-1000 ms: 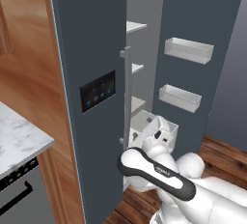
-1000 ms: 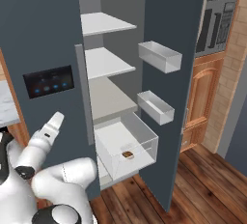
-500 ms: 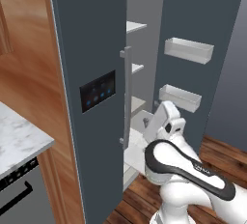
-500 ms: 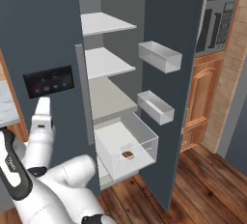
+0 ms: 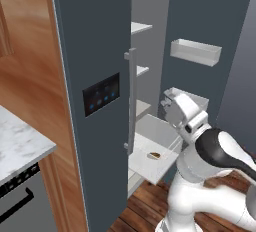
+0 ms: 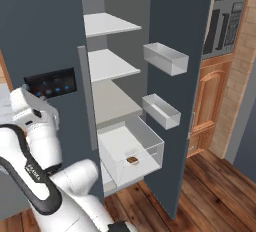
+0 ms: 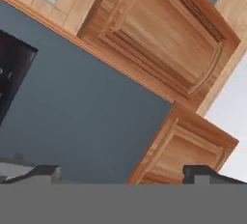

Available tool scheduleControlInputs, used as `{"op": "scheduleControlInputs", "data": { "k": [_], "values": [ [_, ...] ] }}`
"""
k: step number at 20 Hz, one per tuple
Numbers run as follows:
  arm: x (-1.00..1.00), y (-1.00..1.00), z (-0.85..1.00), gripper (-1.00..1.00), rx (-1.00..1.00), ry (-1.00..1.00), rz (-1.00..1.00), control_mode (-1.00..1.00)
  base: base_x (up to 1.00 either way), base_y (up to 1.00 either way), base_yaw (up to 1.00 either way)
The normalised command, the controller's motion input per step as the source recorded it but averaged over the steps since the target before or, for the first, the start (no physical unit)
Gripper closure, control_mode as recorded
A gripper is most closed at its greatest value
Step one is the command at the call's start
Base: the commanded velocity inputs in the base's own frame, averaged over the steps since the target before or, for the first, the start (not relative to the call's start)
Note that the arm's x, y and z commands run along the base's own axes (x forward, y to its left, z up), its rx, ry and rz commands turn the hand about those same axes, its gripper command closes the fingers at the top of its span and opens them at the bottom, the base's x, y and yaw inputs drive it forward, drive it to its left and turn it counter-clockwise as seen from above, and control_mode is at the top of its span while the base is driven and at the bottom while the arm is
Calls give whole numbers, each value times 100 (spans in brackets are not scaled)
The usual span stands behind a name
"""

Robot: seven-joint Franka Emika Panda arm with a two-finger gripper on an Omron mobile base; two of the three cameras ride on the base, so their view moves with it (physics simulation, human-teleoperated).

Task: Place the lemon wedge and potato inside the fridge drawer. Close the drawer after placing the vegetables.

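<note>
one potato (image 5: 154, 155) lay in your pulled-out fridge drawer (image 5: 160, 136), at seven o'clock from the gripper (image 5: 169, 107). right base view: potato (image 6: 132, 160) at drawer's (image 6: 145, 138) six o'clock. hand view: your jaws stood wide, holding nothing, facing wooden cabinets (image 7: 159, 35).

Translucent plastic fridge drawer (image 6: 131, 148), matt dark grey fridge door (image 5: 92, 51), wooden floor (image 6: 215, 186)

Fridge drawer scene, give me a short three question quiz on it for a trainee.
1. True or false: the fridge drawer is pulled out.
2. What lies in the drawer? A) a small brown item B) a milk carton C) nothing
3. How do the jaws of the gripper stand?

Key: 1 true. 2 A, likely the potato, too small to be sure. 3 open, holding nothing.
</note>
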Motion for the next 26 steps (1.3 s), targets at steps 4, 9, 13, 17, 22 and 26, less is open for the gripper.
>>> {"op": "scheduleControlInputs", "data": {
  "k": [4,9,13,17,22,26],
  "values": [
    [-60,-5,50,-100,-67,-53,-16,-100,0,0,0],
    [-35,0,11,-100,-77,-55,-26,-100,0,0,0],
    [-8,0,13,-100,-81,-56,-24,-100,0,0,0],
    [0,0,50,-100,-78,-44,-18,-100,0,0,0],
    [-1,0,72,-100,-67,-29,-15,-100,0,0,0],
    [-28,1,-2,-100,-30,29,-20,-100,0,0,0]
  ]
}}
